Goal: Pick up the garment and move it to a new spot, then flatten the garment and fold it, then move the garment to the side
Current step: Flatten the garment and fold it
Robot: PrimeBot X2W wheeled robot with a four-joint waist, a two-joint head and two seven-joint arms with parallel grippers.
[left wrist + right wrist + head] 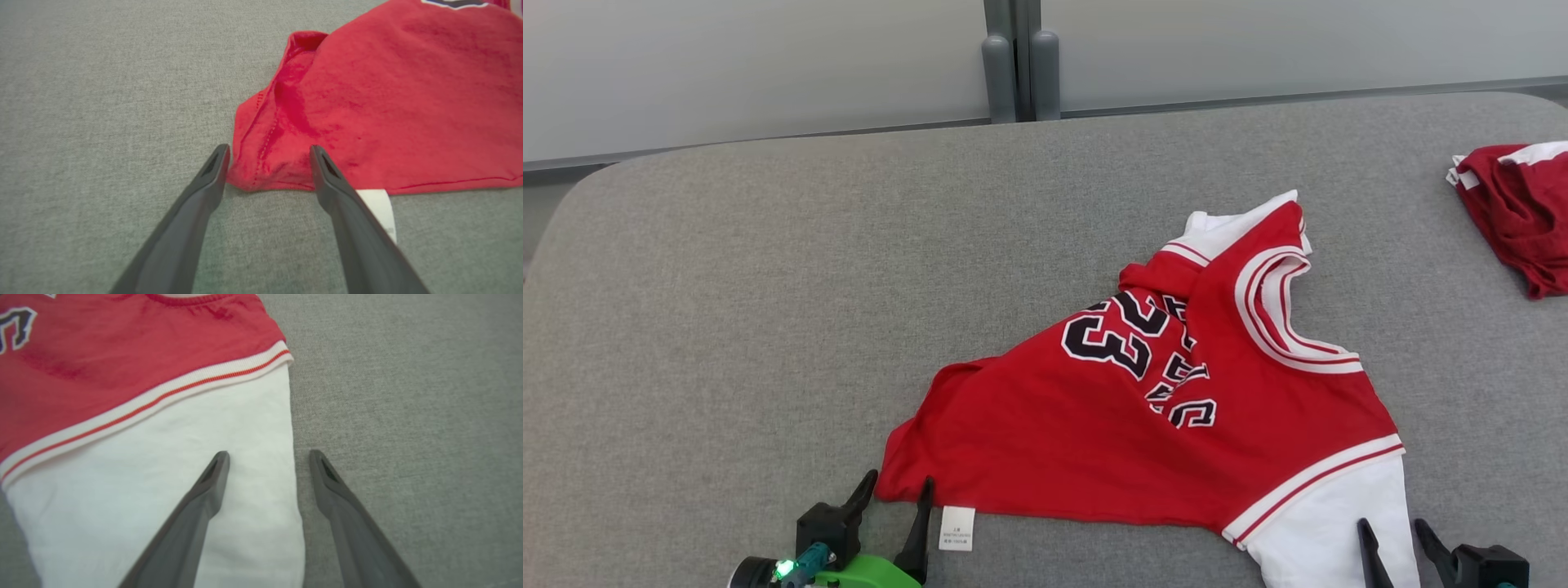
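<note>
Because shirt (1094,441) is soft, light, floppy, left gripper (899,480) suits hem corner (253,171), right gripper (1390,524) sleeve edge (286,457); both gape empty.

The right gripper (269,454) is being held with its jaws spread wide, its two dark fingers (192,514) rising from the bottom edge. The outer edge of the garment (122,351) is being straddled: one finger is being seen over the white sleeve (143,486), the other over the grey surface (408,416) just beside it. Whether either tip is touching cannot be told. The sleeve is being bordered by a white band (135,406) with a thin red stripe, beyond which the red body is lying. A black, white-edged character (16,328) is being cut off at the upper left.
</note>
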